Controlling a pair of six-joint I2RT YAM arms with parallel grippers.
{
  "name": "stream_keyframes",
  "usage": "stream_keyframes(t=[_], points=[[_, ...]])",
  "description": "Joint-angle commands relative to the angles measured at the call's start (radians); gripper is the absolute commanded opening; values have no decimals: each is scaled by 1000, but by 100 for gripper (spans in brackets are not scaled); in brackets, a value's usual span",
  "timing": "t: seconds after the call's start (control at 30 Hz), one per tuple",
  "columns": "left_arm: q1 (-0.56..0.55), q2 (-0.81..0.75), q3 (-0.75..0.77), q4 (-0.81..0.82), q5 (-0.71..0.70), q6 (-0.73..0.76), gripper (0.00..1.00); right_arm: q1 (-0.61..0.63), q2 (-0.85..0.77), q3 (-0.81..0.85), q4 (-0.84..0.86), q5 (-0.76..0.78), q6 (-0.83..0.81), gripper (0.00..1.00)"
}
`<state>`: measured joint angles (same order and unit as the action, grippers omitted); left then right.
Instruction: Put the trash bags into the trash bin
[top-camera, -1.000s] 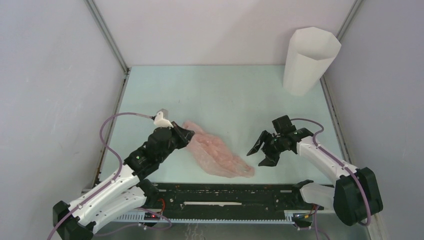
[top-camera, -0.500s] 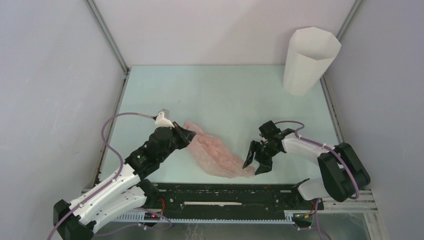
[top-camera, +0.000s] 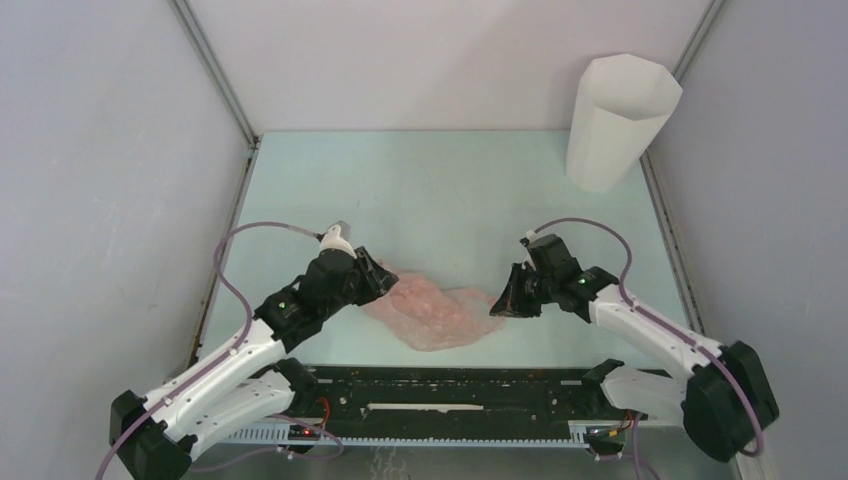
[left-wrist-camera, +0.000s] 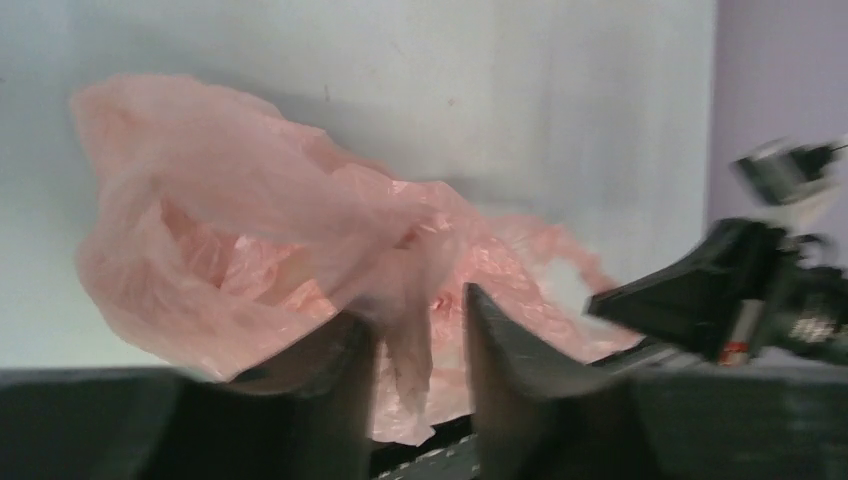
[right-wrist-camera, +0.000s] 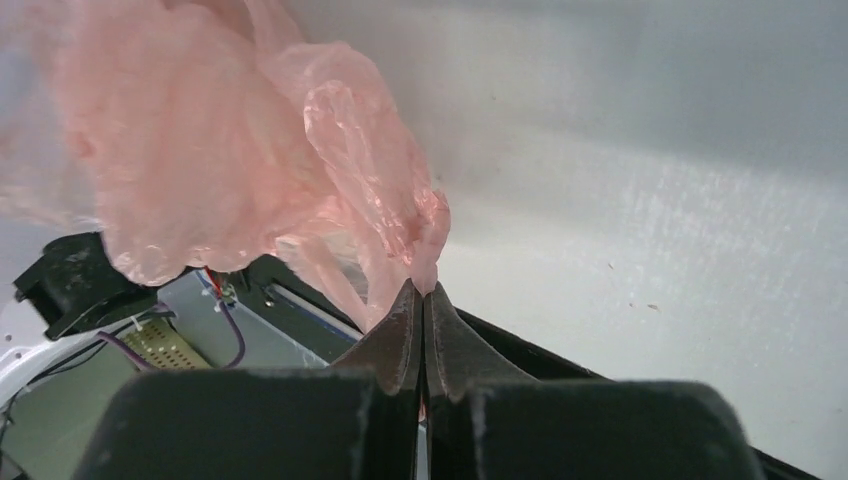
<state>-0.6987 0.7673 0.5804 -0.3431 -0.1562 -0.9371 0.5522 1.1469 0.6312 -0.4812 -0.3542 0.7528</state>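
The right end effector (top-camera: 505, 302) has swung in and closed fully on the right tip of the trash bag (top-camera: 435, 318), pinching the film. The left end effector (top-camera: 378, 283) has just loosened to a partial gap with film slack between its fingers, so a handover looks underway. The bag lies bunched on the tabletop (top-camera: 440, 190) between them, well apart from the trash bin (top-camera: 615, 120) in the far right corner.

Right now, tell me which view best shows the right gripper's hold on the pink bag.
Right wrist view: the right gripper is shut, pinching a fold of the trash bag at its tips. Top external shows only gripper meeting bag edge; left wrist shows it blurred, from the side.
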Motion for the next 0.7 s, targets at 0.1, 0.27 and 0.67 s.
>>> stream_keyframes(t=[0.1, 0.27, 0.67], points=[[10, 58, 232, -300, 35, 71, 70, 31, -111, 51, 10, 90, -61, 0], [10, 91, 370, -590, -31, -68, 87, 59, -122, 83, -17, 110, -76, 0], [15, 247, 513, -866, -155, -272, 82, 87, -158, 86, -33, 135, -77, 0]])
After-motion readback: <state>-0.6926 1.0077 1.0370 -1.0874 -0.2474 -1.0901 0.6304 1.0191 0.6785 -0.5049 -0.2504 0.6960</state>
